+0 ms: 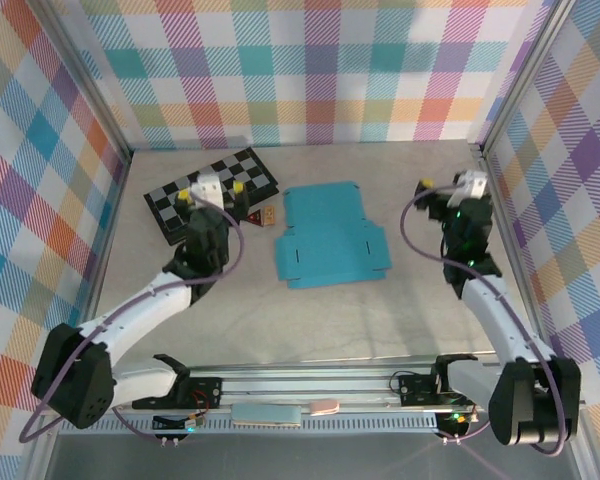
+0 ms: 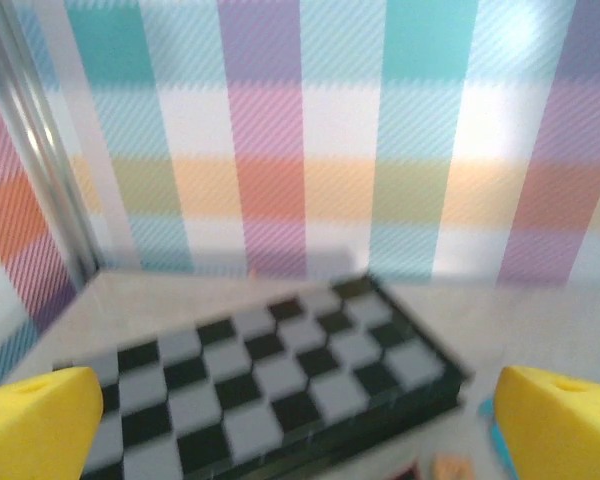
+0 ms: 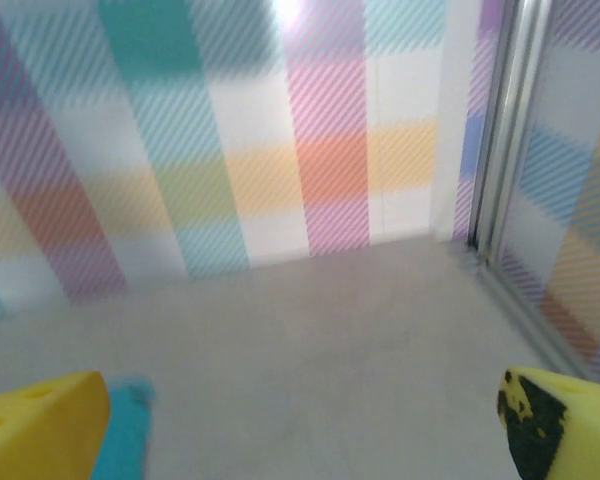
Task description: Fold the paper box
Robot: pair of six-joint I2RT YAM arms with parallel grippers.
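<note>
- Paper box [image 1: 330, 235]: lying flat, untouched.
- Left gripper [image 1: 210, 192]: hovering over checkerboard [image 1: 250, 170], spread wide, empty.
- Right gripper [image 1: 450, 186]: hovering right of it, spread wide, empty.

The top camera looks down from high behind the near edge over the whole worktop [image 1: 230, 300]. Both wrist cameras sit low, facing the back wall [image 2: 310, 130]. The left one shares the checkerboard [image 2: 280, 370] with it, the right one the paper box [image 3: 125, 435] edge.
</note>
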